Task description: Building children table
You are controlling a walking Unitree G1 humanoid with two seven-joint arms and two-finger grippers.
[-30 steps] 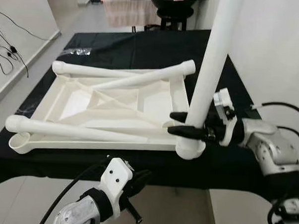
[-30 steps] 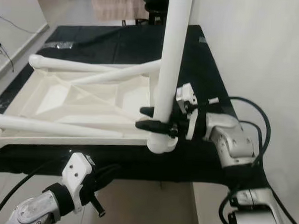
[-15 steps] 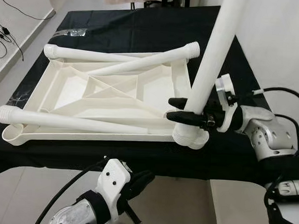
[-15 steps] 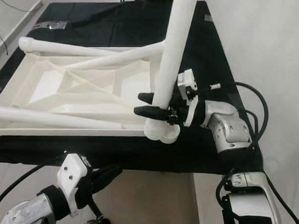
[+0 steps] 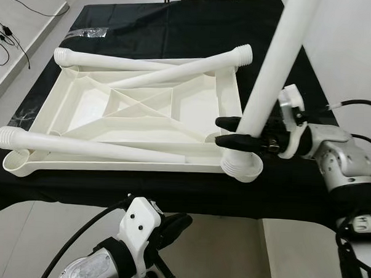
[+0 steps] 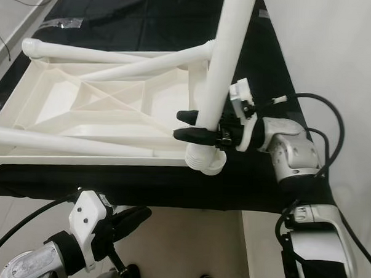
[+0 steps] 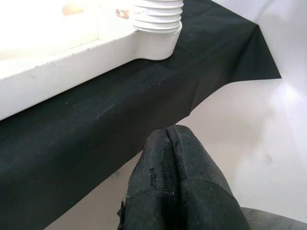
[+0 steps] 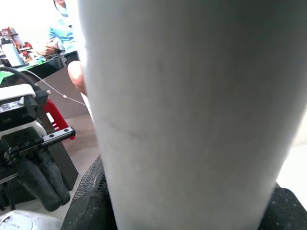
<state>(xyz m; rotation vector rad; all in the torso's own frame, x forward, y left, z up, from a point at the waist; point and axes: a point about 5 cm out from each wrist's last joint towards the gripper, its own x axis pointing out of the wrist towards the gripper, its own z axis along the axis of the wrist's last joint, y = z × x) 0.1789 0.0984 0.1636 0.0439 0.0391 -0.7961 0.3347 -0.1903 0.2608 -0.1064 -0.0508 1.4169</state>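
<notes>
Left eye view, tabletop: a white plastic tabletop [image 5: 143, 119] lies upside down on the bench [image 5: 178, 34], which is draped in black cloth.
Left eye view, loose legs: three white legs rest across the tabletop, one [image 5: 93, 148] along the near edge, one [image 5: 115, 62] along the far edge, one [image 5: 182, 72] slanting between them.
Left eye view, upright leg: a fourth leg [image 5: 271, 81] is held at the near right corner socket, not yet in it, leaning slightly.
Left eye view, right gripper: the right gripper [image 5: 230, 132] reaches in from the right, its black fingers [image 5: 231, 141] clamped on the upright leg just above the socket, one finger on each side of the tube.
Left eye view, left gripper: the left gripper [image 5: 172, 228] hangs below the bench's near edge, well apart from the tabletop.
Right eye view: same scene; the upright leg [image 6: 222, 67] sits between the fingers [image 6: 195, 134] low down, near its ribbed foot.
Left wrist view: the left fingers [image 7: 175, 187] are pressed together, holding nothing; beyond them hang the black cloth and a corner socket [image 7: 156, 28] of the tabletop.
Right wrist view: the white leg [image 8: 192, 115] sits right against the camera; a person in a light blue top [image 8: 62, 28] is far behind.
</notes>
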